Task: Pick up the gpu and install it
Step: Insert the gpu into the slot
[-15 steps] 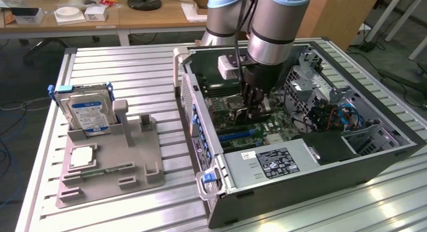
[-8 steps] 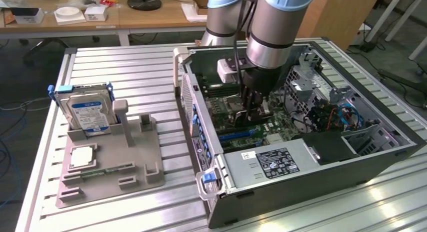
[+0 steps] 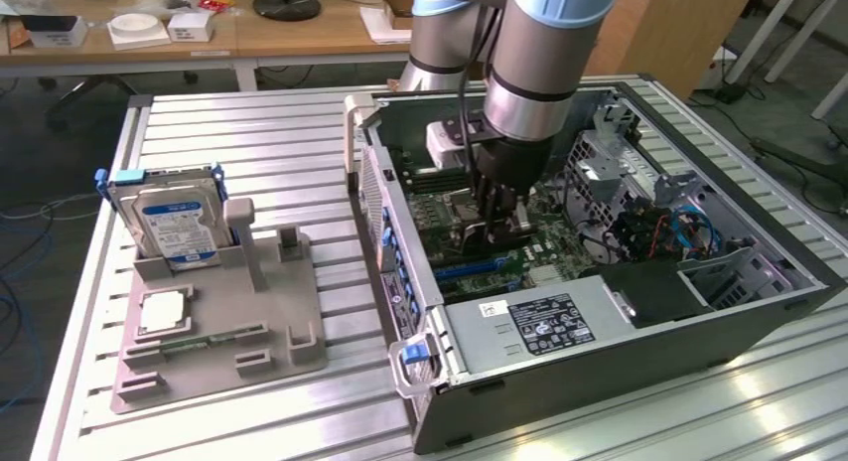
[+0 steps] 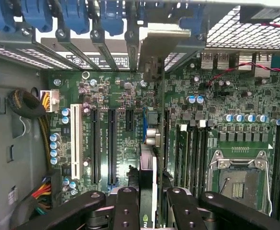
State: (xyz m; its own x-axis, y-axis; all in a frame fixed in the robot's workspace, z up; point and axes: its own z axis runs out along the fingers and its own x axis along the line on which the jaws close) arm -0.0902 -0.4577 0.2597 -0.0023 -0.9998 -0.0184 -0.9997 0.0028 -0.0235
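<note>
Bench (image 3: 265, 133) carries the open PC case (image 3: 742, 312). Inside, above the motherboard (image 4: 125, 96), the gpu (image 4: 148, 165) stands edge-on between the black slots and the CPU socket (image 4: 238, 182). The hand (image 4: 149, 203) is clamped on the gpu. Possibly in its slot, can't tell.

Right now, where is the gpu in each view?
Exterior view: gpu held at the gripper tips, inside the open case.
Wrist view: gpu edge-on between the gripper's fingers, above the motherboard.
Shared landmark: the green motherboard.
</note>
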